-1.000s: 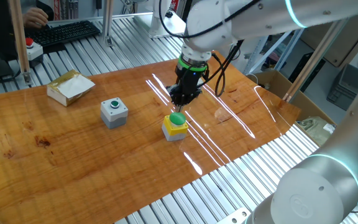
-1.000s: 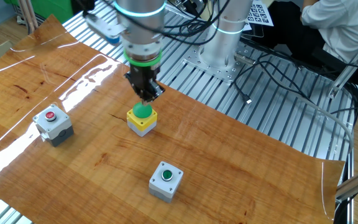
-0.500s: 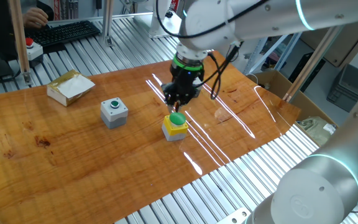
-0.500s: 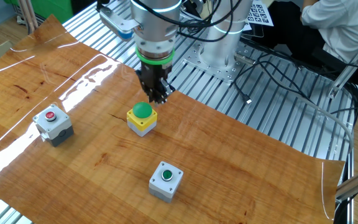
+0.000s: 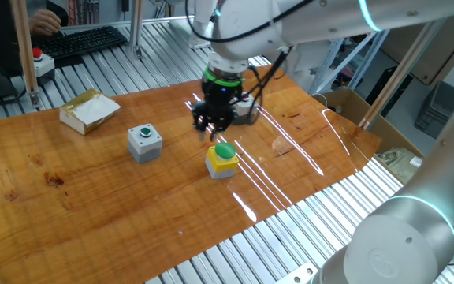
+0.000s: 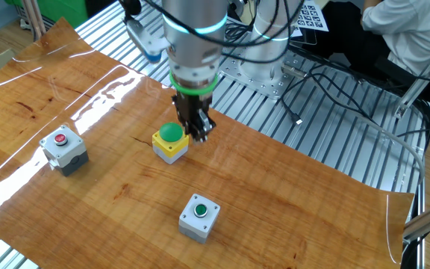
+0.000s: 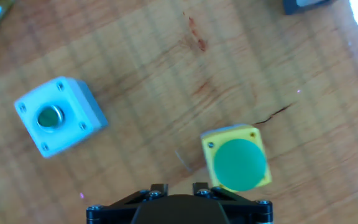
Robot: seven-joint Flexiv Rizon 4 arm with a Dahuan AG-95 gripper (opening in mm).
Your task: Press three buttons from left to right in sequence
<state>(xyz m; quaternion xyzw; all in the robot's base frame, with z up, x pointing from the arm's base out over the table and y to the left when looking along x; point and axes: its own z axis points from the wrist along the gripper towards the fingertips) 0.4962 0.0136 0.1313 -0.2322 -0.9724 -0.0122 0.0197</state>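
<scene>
gripper (image 6: 198,134) poised above table just beside yellow box with green dome (image 6: 170,142), touching nothing, finger gap impossible to tell

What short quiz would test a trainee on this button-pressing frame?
1. True or false: the gripper is pressing down on the yellow box with the large green dome.
2. How many push-button boxes stand on the wooden table in the other fixed view? A) two B) three C) four
3. Fill in: the grey box at far left in that view has a small ___ button.

Key: 1 false, since the hand view shows the dome off to one side of the fingers; 2 B; 3 red.
</scene>
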